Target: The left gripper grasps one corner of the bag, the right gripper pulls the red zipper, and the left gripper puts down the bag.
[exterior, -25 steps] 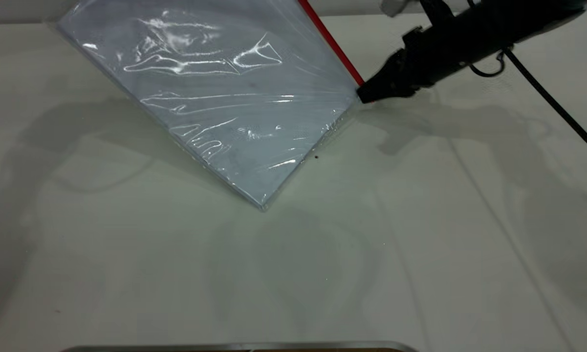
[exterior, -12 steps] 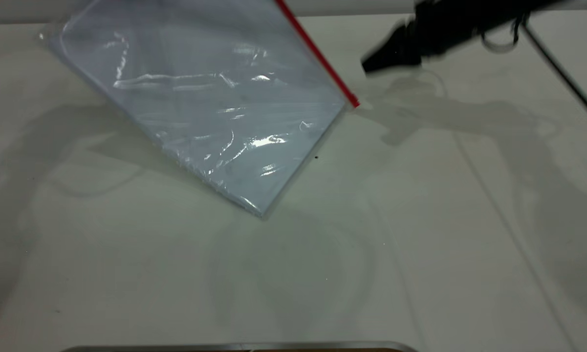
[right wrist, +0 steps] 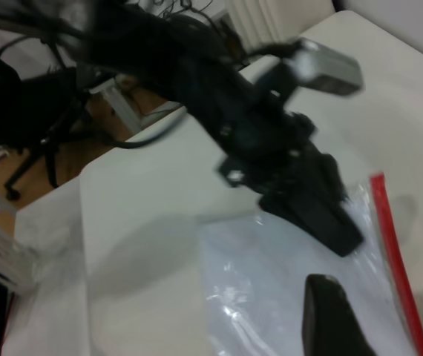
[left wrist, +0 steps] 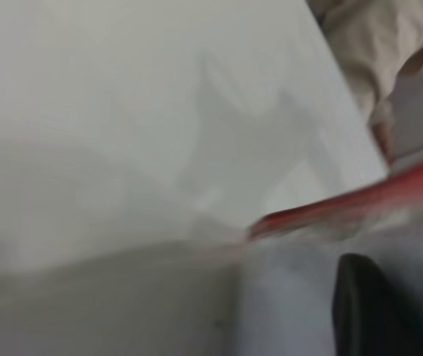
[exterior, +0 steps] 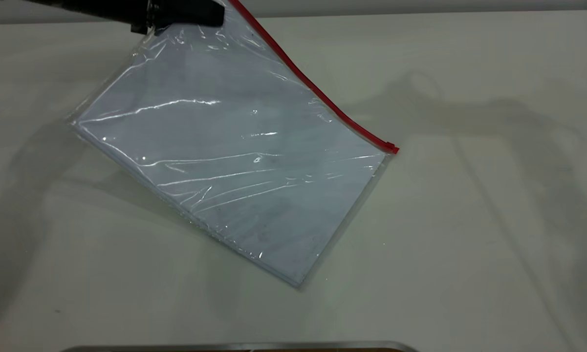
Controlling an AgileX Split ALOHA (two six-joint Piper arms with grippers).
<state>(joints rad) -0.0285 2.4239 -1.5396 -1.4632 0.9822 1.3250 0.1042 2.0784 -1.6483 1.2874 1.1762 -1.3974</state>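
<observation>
The bag (exterior: 234, 161) is a clear pouch with pale blue-white sheets inside and slopes up from the table, its far corner raised. The red zipper (exterior: 317, 93) runs along its long edge, and the slider tab (exterior: 391, 146) sits at the near right end. My left gripper (exterior: 200, 13) is opening on the corner of the bag (exterior: 225, 22) at the top of the exterior view. It also shows in the right wrist view (right wrist: 323, 219). My right gripper (right wrist: 386, 322) is outside the exterior view. It hovers open over the bag (right wrist: 271, 297), with the zipper (right wrist: 393, 252) running between its fingers.
The white table (exterior: 469, 220) stretches to the right and front of the bag. A metal edge (exterior: 239, 346) lies along the bottom of the exterior view. Beyond the table's far edge, a chair (right wrist: 41, 148) and cables show in the right wrist view.
My right gripper let go of the slider end and pulled up and right out of the exterior view. The bag came down toward the table, and my left gripper came into view at the top.
</observation>
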